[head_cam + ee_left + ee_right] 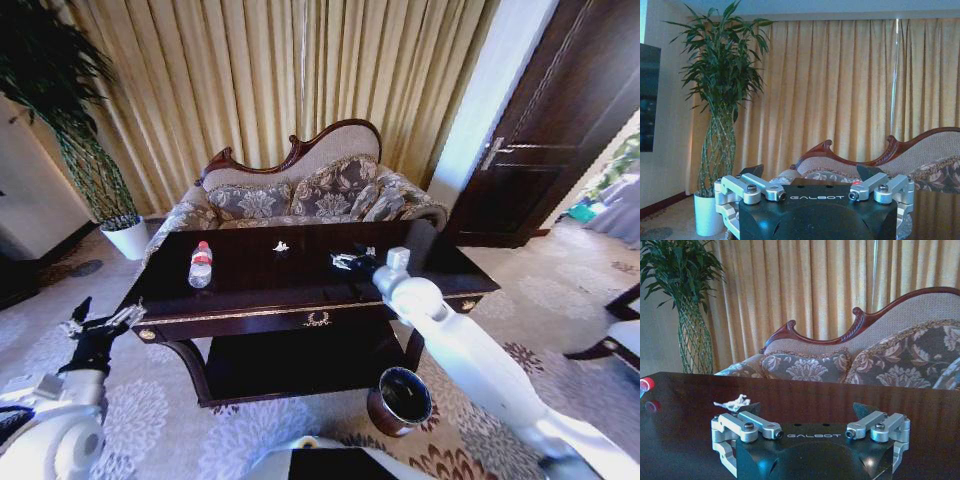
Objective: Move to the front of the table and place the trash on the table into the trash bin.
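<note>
1. Nearest to me, low on my left: the left gripper [100, 325], held off the table's left front corner, above the patterned carpet [180, 420]. In the left wrist view its jaws stand wide apart with nothing between them [810, 175].

2. On the floor at my right front: the trash bin [399, 400], round, reddish-brown sides, shiny rim, dark inside. It sits just in front of the table's right leg, beneath my right arm.

3. The table [250, 290]: dark, glossy, gold trim along the front edge, gold emblem at front centre, lower shelf below.

4. Over the right half of the tabletop: the right gripper [352, 262], arm reaching in from my right. In the right wrist view its jaws stand wide, low over the wood, gripping nothing [807, 410].

5. Trash on the tabletop, 2 items I can make out:
 - a clear plastic bottle [201, 265] with red cap and red label, lying on its side on the left half, well apart from the right gripper;
 - a white crumpled paper scrap [281, 246] toward the back edge near centre; in the right wrist view it lies just beyond 1 fingertip [733, 402].

6. Behind the table: a patterned sofa [300, 195] with carved wooden frame and cushions.

7. Far left: a tall plant in a white pot [128, 238]. Gold curtains [280, 70] across the back wall.
</note>
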Robot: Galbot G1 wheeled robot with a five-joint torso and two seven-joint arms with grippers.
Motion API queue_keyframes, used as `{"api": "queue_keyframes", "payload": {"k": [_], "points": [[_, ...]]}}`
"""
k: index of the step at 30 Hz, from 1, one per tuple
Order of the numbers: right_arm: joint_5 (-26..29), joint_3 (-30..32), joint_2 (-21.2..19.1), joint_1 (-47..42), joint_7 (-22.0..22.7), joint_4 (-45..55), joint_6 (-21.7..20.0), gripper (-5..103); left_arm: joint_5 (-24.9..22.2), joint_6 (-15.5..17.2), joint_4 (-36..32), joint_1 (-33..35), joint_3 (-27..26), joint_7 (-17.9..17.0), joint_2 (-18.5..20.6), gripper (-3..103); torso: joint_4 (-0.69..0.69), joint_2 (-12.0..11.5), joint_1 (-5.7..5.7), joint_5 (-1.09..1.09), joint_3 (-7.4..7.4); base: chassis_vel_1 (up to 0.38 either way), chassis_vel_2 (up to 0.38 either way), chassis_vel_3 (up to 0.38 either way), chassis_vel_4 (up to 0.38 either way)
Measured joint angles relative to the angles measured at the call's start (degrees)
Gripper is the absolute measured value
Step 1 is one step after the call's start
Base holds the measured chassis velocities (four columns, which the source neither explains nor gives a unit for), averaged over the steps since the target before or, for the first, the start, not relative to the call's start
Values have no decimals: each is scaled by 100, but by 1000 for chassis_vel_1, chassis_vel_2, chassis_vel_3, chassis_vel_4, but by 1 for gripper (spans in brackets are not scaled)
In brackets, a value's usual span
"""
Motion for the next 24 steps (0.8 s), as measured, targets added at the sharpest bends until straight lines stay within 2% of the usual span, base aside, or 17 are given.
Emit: {"api": "queue_keyframes", "payload": {"k": [10,19,24], "points": [[495,-921,287,1250,176,-750,-153,100,10,0,-77,36,14,-1,-114,100,-1,0,0,-1,0,0,0,0,0],[829,-1362,487,1684,238,-1078,-184,100,13,2,-134,83,-10,-5,-89,100,-2,0,0,0,0,0,0,0,0],[956,-1673,788,1920,360,-1335,-246,100,19,15,-174,88,18,-11,-105,100,-1,0,0,-1,0,0,0,0,0]]}}
